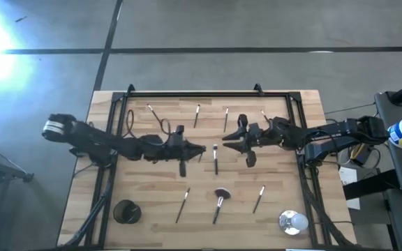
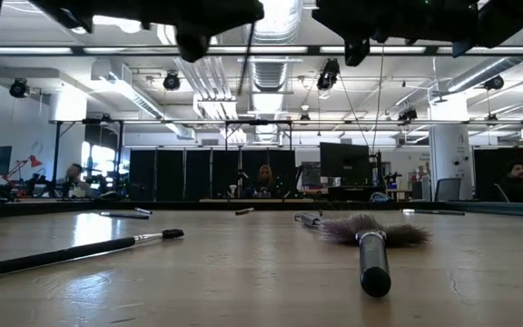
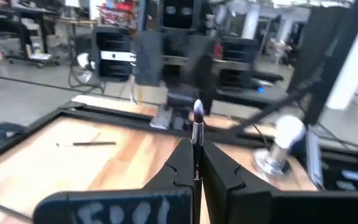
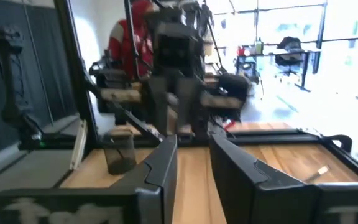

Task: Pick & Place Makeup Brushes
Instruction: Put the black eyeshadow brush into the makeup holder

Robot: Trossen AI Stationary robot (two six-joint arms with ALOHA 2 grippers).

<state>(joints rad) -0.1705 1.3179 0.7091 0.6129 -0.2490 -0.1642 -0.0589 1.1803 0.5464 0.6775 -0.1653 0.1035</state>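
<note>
Both arms hang high over the table's middle, their grippers facing each other. My left gripper (image 1: 202,149) (image 3: 196,149) is shut on a thin makeup brush with a silver ferrule and a small dark head (image 3: 197,112). My right gripper (image 1: 240,148) (image 4: 192,163) is open, just to its right, and holds nothing. Other brushes lie flat on the wood: one between the grippers (image 1: 216,160), several along the far side (image 1: 197,116), and a near row that includes the fluffy-headed one (image 1: 220,201) (image 2: 370,238). My left gripper pinches the brush's dark handle (image 3: 196,167) between its two fingers. The fingers are level and point toward the table's right. The ferrule and head stick out past the fingertips. The brush is lifted clear of the table.
A black cup (image 1: 126,211) (image 4: 120,152) stands at the near left. A round shiny silver-white object (image 1: 293,222) (image 3: 281,146) sits at the near right. A black frame (image 1: 208,94) rims the table's far and side edges. A long thin brush (image 2: 71,252) lies close to the low camera.
</note>
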